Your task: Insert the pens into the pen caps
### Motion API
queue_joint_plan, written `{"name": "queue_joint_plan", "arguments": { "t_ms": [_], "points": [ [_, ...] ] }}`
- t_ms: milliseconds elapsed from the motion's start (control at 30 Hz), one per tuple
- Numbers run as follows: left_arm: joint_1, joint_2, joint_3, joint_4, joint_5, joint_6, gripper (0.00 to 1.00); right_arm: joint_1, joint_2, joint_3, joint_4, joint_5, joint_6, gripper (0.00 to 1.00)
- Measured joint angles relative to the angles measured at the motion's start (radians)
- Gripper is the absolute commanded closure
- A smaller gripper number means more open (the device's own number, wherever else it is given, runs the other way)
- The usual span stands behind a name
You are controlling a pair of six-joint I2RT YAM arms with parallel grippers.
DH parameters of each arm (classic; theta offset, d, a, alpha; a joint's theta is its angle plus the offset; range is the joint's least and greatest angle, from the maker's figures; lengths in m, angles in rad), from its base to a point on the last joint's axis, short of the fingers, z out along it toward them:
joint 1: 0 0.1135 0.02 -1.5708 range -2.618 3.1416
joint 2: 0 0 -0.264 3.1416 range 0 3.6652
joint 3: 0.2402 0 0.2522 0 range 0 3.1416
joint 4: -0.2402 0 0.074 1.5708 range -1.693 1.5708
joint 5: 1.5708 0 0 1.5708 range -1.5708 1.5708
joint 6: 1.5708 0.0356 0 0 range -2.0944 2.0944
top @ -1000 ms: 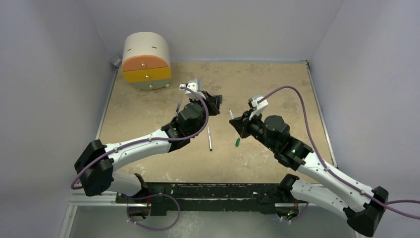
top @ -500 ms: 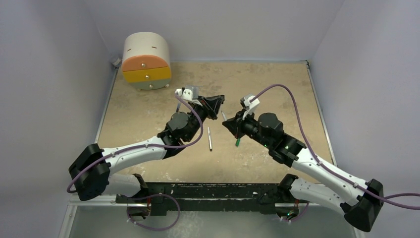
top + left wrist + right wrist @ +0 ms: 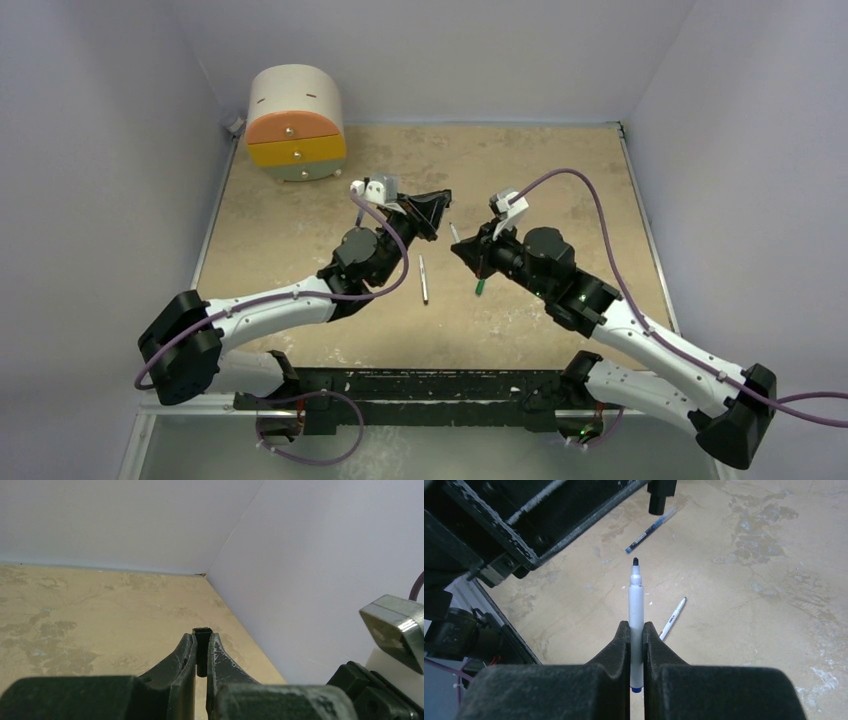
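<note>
L jaws pinch black cap (image 3: 202, 632), held out as socket | R jaws pinch pen (image 3: 636, 600), nib (image 3: 635, 561) fwd toward cap | still apart, slightly off-axis

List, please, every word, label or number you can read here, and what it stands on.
None is legible.
Thin white stick pen, lying loose: a small reddish imprint on its barrel, too blurred to read.
Cream round drawer unit with orange and yellow fronts: no lettering visible.
</note>
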Motion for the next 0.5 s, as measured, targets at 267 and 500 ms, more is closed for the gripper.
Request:
{"name": "queue_joint_plan", "arguments": {
  "t_ms": [267, 500],
  "points": [
    [0.000, -0.002, -0.037, 0.022, -0.003, -0.015, 1.00, 0.000, -0.039, 0.008, -0.003, 0.017, 0.006, 1.00],
    [0.000, 0.035, -0.030, -0.075, -0.079, -0.092, 1.00, 0.000, -0.070, 0.011, -0.068, 0.075, 0.023, 1.00]
  ]
}}
